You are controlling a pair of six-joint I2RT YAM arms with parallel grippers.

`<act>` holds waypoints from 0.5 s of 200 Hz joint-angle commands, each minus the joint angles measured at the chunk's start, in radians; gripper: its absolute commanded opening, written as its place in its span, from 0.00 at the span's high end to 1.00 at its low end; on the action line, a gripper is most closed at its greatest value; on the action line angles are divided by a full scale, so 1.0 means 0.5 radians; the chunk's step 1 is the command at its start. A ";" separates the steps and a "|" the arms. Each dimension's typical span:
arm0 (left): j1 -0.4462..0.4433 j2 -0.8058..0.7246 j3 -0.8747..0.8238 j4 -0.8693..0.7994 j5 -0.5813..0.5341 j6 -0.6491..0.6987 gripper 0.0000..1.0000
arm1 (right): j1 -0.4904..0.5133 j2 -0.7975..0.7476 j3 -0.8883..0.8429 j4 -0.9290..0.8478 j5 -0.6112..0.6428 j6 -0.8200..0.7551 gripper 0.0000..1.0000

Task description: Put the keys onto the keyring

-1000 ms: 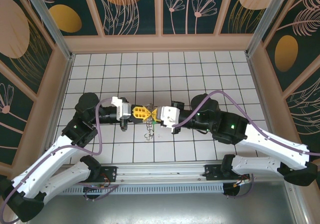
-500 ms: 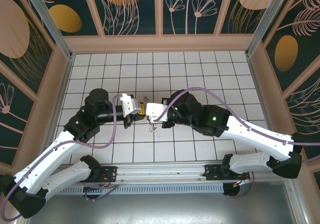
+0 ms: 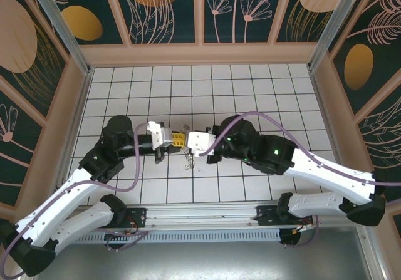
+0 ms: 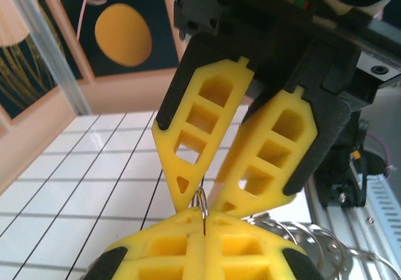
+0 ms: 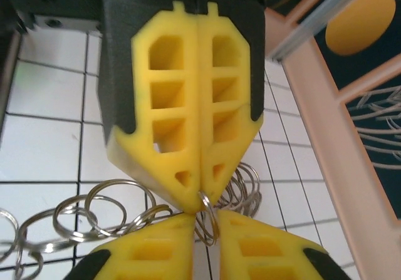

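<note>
I'm watching the left gripper [image 5: 199, 192] clamping the thin keyring [image 5: 209, 221] while the right gripper [image 4: 203, 200] is hovering slightly parted around it, risking a slip.

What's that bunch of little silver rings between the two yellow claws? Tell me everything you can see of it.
The bunch of silver rings is a string of thin, shiny metal split rings, linked one through another. Its top ring is pinched between the shut fingers of the left gripper. It also sits in the narrow gap of the right gripper, though whether that one squeezes it is unclear. The rest dangles loosely below, over the white tiled floor.
</note>
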 commanded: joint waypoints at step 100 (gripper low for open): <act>-0.019 -0.040 0.050 0.487 0.431 -0.208 1.00 | -0.028 -0.161 -0.077 0.251 -0.262 0.102 1.00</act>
